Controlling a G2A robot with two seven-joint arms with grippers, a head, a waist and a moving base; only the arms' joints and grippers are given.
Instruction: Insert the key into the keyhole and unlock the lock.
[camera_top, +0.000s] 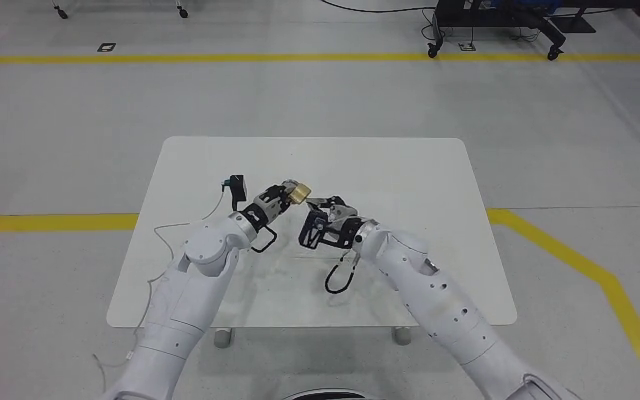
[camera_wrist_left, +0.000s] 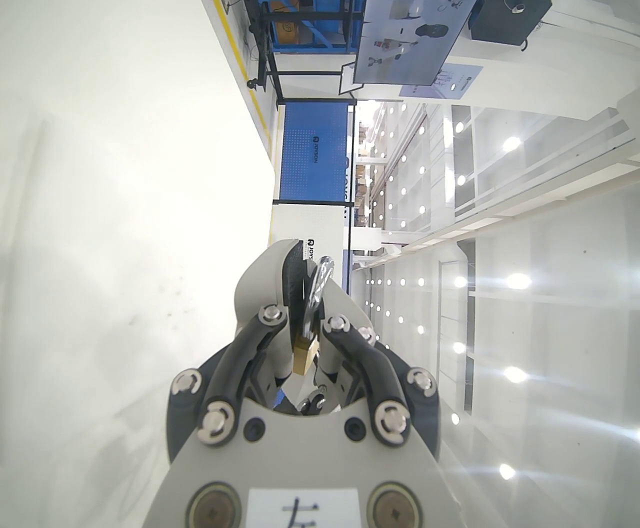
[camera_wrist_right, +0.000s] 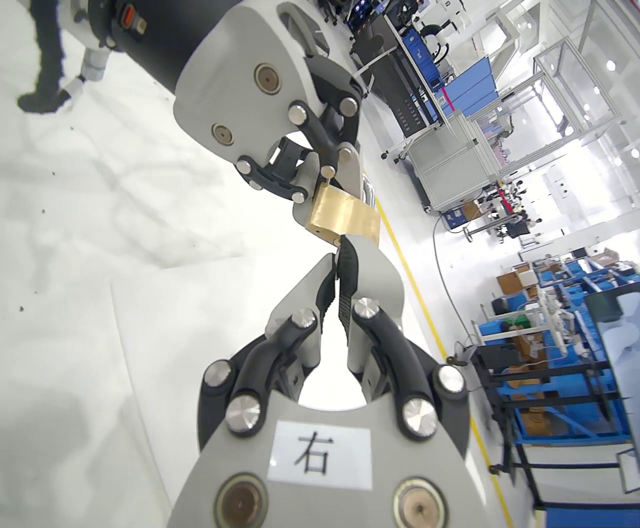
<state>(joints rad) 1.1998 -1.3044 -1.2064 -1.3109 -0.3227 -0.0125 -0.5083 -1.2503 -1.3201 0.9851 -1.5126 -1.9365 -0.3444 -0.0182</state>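
Above white counter (camera_top: 400, 170), left pincer (camera_wrist_left: 312, 280) grips brass padlock (camera_wrist_right: 344, 216); right pincer (camera_wrist_right: 340, 255), tips together, touches its base. Likely inserting; next, right pincer opens.

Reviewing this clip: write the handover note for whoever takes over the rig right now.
Left hand: shut on the brass padlock, held over the table.
Right hand: shut, tips against the padlock's underside; whether the key is between them cannot be seen.
Done: padlock in hand, both hands meeting at it.
Left: confirm key seated, turn it, free the shackle.
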